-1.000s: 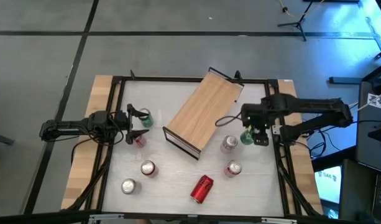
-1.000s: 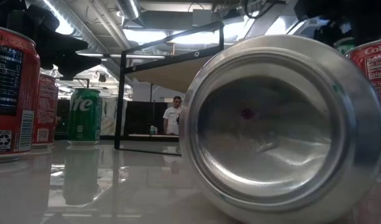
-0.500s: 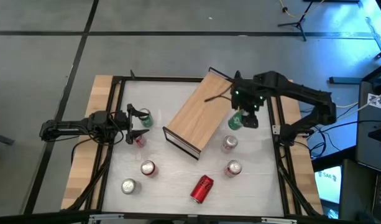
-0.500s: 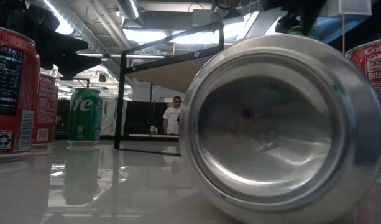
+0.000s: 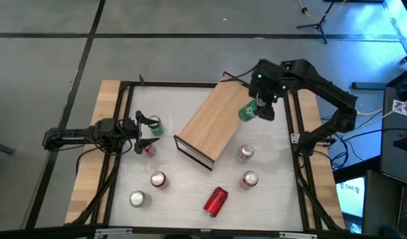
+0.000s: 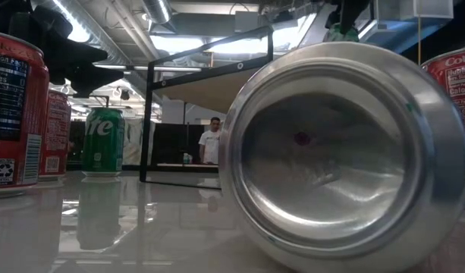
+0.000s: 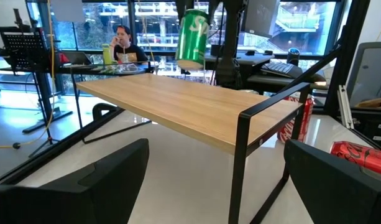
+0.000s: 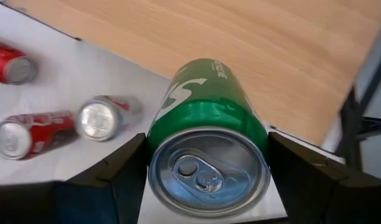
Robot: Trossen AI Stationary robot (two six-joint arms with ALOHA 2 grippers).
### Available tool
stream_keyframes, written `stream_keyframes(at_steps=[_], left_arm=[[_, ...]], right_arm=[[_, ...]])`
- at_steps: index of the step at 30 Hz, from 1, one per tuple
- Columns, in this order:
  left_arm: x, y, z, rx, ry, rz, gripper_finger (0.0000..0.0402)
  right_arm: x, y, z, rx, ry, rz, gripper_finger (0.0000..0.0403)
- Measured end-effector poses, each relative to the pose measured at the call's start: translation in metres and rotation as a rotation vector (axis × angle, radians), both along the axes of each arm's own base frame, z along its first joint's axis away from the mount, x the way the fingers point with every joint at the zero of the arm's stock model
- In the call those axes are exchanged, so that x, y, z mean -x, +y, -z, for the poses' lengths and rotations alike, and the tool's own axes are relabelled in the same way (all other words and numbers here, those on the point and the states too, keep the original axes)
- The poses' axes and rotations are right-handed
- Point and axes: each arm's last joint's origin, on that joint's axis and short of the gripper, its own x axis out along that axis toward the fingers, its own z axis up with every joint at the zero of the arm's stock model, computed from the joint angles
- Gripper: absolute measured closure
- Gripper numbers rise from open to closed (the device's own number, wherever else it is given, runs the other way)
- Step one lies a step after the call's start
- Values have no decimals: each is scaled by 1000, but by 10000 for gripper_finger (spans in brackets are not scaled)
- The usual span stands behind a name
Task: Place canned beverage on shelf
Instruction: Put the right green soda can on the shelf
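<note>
My right gripper (image 5: pixel 257 109) is shut on a green can (image 5: pixel 247 113) and holds it in the air over the far right end of the shelf (image 5: pixel 216 123), a light-wood board on a dark frame set at a slant on the white table. In the left wrist view the can (image 7: pixel 193 36) hangs above the board (image 7: pixel 178 102). My left gripper (image 5: pixel 150 133) waits open at the table's left, beside a standing green can (image 5: pixel 155 126) and a red can (image 5: pixel 148 150). My right gripper pinches the green can's round side wall (image 8: pixel 159 127) between its two fingers (image 8: pixel 109 174), close to the can's top end. The fingers come from above, slanting steeply down. The can is lifted clear, tilted, its bottom end toward the shelf board (image 8: pixel 252 50).
Upright cans (image 5: pixel 249 179) stand right of the shelf (image 5: pixel 245 154), and at the near left (image 5: pixel 157 179), (image 5: pixel 137 198). A red can (image 5: pixel 215 201) lies on its side near the front and fills the low view (image 6: pixel 346 152). A black frame rims the table (image 5: pixel 123 86).
My right gripper has risen and swung toward the table's far edge with the green can, from low beside the shelf's right side to above the shelf's far end. The can stays in its hold, clear of the table.
</note>
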Motion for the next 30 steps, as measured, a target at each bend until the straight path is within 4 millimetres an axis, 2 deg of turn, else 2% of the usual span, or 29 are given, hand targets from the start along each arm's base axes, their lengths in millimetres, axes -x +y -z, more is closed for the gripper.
stream_keyframes(at_steps=[10,18,26,30], left_arm=[[0,0,0,-95,14,-3,37],[0,0,0,-102,15,-4,37],[0,0,0,-102,15,-4,37],[0,0,0,-102,15,-3,37]], right_arm=[[5,-35,9,57,64,95,126],[3,-52,17,51,99,125,124],[1,-54,-9,135,23,139,122],[0,-55,-15,149,0,140,124]])
